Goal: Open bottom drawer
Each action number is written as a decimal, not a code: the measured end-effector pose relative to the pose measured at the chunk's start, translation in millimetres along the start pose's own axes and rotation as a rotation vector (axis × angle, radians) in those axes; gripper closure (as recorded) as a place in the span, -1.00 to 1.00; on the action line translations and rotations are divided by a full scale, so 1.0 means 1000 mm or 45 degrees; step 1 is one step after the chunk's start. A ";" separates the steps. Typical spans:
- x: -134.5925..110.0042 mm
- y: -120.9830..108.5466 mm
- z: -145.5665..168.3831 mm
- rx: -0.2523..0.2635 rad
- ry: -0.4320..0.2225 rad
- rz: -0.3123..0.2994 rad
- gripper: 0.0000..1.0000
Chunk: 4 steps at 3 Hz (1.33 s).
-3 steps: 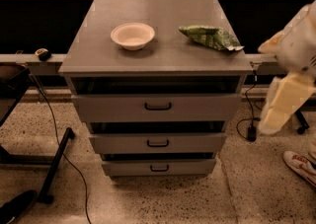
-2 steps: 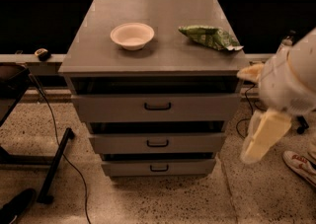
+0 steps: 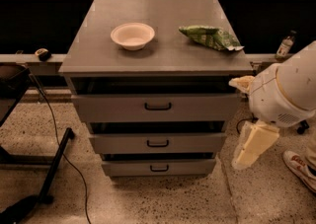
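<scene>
The grey cabinet (image 3: 158, 55) has three drawers stacked one above the other. The bottom drawer (image 3: 128, 168) is the lowest and smallest-looking, with a small black loop handle (image 3: 159, 168) at its centre; its front sits close to the cabinet and its inside is hidden. My white arm (image 3: 284, 92) hangs at the cabinet's right side. Its cream end with the gripper (image 3: 249, 149) points down to the floor, right of the middle drawer (image 3: 123, 143) and apart from every handle.
A white bowl (image 3: 132, 35) and a green snack bag (image 3: 210, 37) lie on the cabinet top. The top drawer (image 3: 113, 107) has the tallest front. A black stand and cable (image 3: 54, 159) are on the floor at left. A shoe (image 3: 298, 166) is at right, a bottle (image 3: 285, 45) behind.
My arm has moved left and lower, nearer the cabinet's right side. The drawers, bowl and bag have not moved.
</scene>
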State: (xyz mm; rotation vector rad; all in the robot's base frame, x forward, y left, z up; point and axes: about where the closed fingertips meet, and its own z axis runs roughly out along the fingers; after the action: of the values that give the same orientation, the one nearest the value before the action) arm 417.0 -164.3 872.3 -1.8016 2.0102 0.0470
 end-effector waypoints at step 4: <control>0.028 0.075 0.204 -0.152 -0.498 -0.091 -1.00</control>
State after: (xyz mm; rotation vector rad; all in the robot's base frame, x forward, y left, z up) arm 404.9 -115.5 658.9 -1.7703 1.6953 0.4686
